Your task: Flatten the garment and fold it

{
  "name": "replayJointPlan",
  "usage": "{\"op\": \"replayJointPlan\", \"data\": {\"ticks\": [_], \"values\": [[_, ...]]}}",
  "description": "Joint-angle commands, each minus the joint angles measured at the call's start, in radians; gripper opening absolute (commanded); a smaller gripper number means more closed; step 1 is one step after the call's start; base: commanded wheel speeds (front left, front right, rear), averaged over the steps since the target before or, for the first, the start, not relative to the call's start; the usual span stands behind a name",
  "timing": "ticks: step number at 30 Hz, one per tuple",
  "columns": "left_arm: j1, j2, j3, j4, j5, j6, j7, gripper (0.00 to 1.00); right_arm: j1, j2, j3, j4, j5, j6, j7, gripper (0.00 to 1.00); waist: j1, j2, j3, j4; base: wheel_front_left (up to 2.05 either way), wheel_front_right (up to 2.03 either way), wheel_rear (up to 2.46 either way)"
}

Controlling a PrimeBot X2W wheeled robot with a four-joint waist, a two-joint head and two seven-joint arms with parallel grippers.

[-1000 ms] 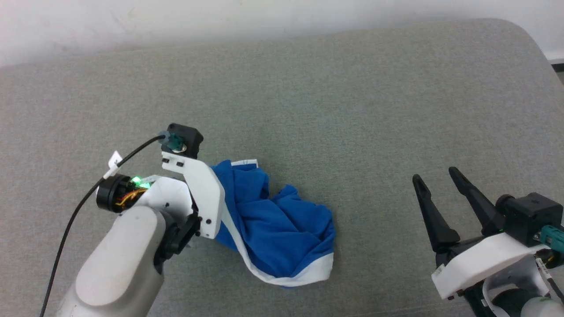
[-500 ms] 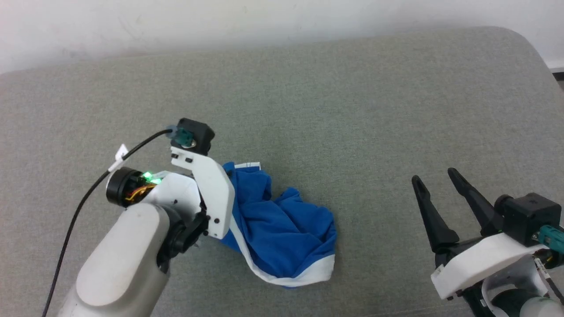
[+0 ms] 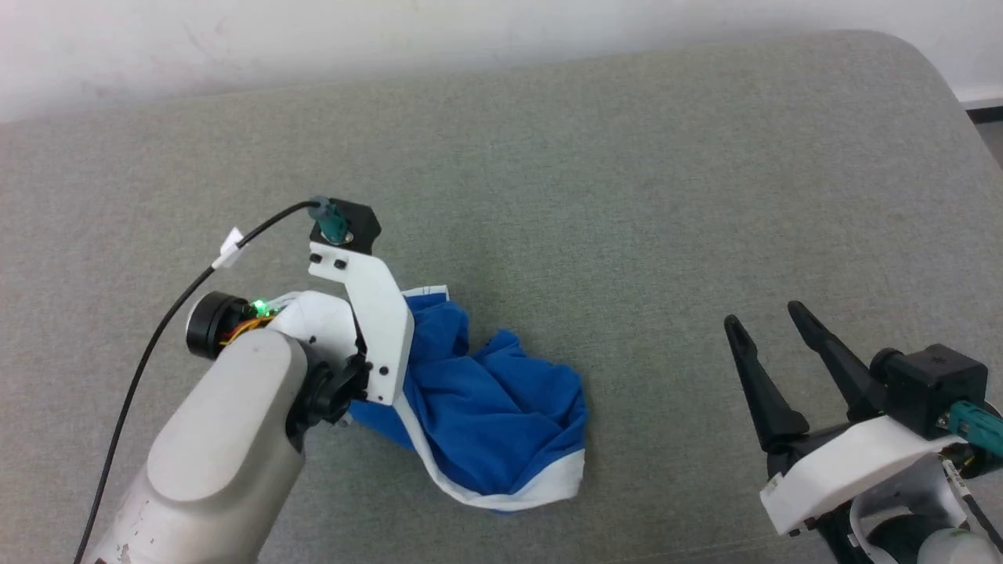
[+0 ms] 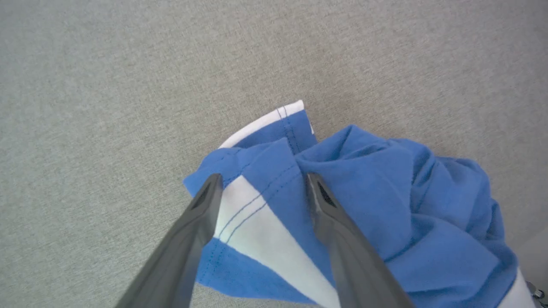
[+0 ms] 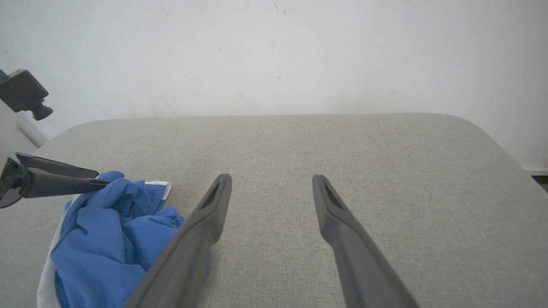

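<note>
The garment [image 3: 486, 411] is a crumpled heap of bright blue fabric with white stripes, lying on the grey cushion left of centre. My left gripper [image 4: 261, 182] hovers just over its far-left edge, open, its two fingers straddling a white stripe and a stitched blue hem [image 4: 257, 205] without pinching them. In the head view the white wrist bracket [image 3: 376, 321] hides those fingers. From the right wrist the garment [image 5: 107, 239] lies at the lower left, with the left arm's dark fingers [image 5: 60, 179] above it. My right gripper [image 3: 772, 329] is open and empty, well to the right of the garment.
The wide grey cushioned surface [image 3: 595, 180] stretches behind and right of the heap, its rounded far-right corner [image 3: 932, 70] dropping away. A white wall [image 5: 274, 55] stands behind it. A black cable [image 3: 180, 301] trails from my left wrist.
The left gripper has opened and let go of the garment's edge; its wrist has shifted slightly. The head camera has moved a little. The right arm is still.
</note>
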Motion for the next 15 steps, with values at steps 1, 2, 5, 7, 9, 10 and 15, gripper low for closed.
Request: {"op": "replayJointPlan", "data": {"ticks": [1, 2, 5, 7, 9, 10, 15], "values": [[-0.013, 0.004, -0.004, 0.02, 0.002, 0.005, 0.012, 0.49, -0.004, 0.003, 0.0, 0.004, 0.005, -0.001, -0.007, 1.0, -0.0001, 0.0, 0.003, -0.005, 0.0, 0.0, 0.0], [-0.013, 0.006, -0.004, 0.025, 0.002, 0.007, 0.013, 0.0, -0.003, 0.003, 0.0, 0.005, 0.005, -0.001, -0.007, 1.0, -0.0001, 0.0, 0.003, -0.006, 0.0, 0.0, 0.0], [-0.013, 0.012, 0.003, 0.015, 0.002, 0.011, 0.0, 0.0, 0.0, 0.003, -0.004, 0.005, 0.005, -0.001, -0.009, 1.0, -0.0001, 0.0, 0.002, -0.005, 0.0, 0.0, 0.0], [-0.015, 0.02, 0.011, -0.004, 0.008, 0.016, -0.022, 0.0, 0.003, 0.003, -0.008, 0.005, 0.005, -0.001, -0.01, 1.0, -0.0001, 0.0, 0.001, 0.0, 0.0, 0.0, 0.0], [-0.013, 0.034, 0.025, -0.033, 0.021, 0.027, -0.057, 0.0, 0.002, 0.003, -0.01, 0.006, 0.006, -0.001, -0.009, 1.0, -0.0001, 0.0, 0.0, 0.005, 0.0, 0.0, 0.0], [-0.007, 0.04, 0.038, -0.052, 0.026, 0.038, -0.08, 0.0, 0.002, 0.003, -0.01, 0.007, 0.007, -0.001, -0.008, 1.0, -0.0001, 0.0, -0.003, 0.007, 0.0, 0.0, 0.0], [0.098, 0.069, 0.122, -0.145, 0.025, 0.132, -0.171, 0.0, 0.004, 0.003, -0.013, 0.005, 0.007, -0.001, -0.005, 1.0, -0.0001, 0.0, -0.01, 0.012, 0.0, 0.0, 0.0]]}}
